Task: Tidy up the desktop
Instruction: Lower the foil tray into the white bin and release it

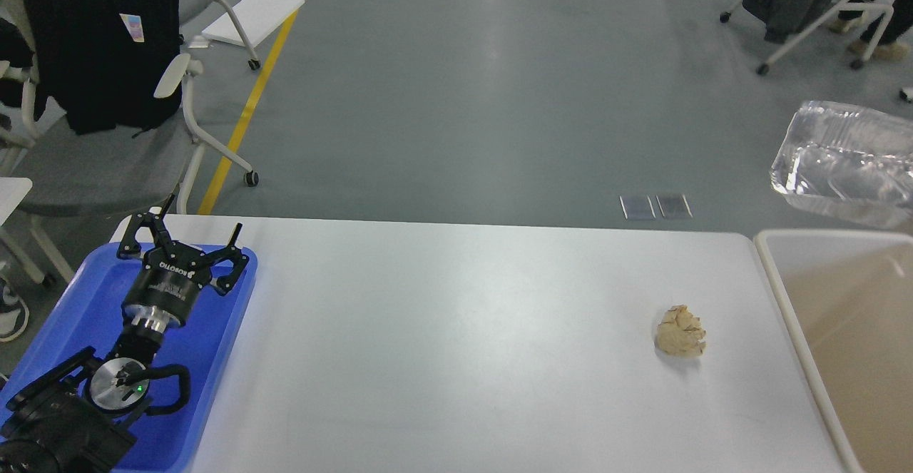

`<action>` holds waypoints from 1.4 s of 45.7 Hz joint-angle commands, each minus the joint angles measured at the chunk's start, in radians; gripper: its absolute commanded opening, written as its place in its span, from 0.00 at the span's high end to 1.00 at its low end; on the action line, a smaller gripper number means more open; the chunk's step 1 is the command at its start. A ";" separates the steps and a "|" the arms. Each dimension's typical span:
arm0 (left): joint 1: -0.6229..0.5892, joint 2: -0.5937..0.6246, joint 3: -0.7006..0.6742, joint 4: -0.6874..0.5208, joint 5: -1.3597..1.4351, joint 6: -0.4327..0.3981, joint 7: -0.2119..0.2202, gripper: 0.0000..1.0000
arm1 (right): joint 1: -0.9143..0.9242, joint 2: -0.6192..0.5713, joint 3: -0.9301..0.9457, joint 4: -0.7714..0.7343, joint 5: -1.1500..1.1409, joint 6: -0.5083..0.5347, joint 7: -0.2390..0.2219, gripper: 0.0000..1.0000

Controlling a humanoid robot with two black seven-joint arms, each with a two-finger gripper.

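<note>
The white desktop [442, 344] fills the lower middle of the head view. A crumpled beige paper ball [680, 331] lies on it near the right side. A silver foil tray [845, 168] hangs in the air at the right edge, above the far end of the beige bin [774, 284]. My right gripper is out of view past the right edge. My left gripper [187, 232] is open and empty, held over the blue tray [71, 309] at the left.
The white-rimmed beige bin stands against the desktop's right end. Office chairs stand on the grey floor beyond the table, one with a black jacket [100, 38] at the far left. A yellow floor line [257, 88] runs past it.
</note>
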 commanded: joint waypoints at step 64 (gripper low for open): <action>0.002 0.001 0.000 0.000 0.000 0.000 -0.001 0.01 | -1.560 0.318 1.108 -0.797 0.213 -0.236 -0.002 1.00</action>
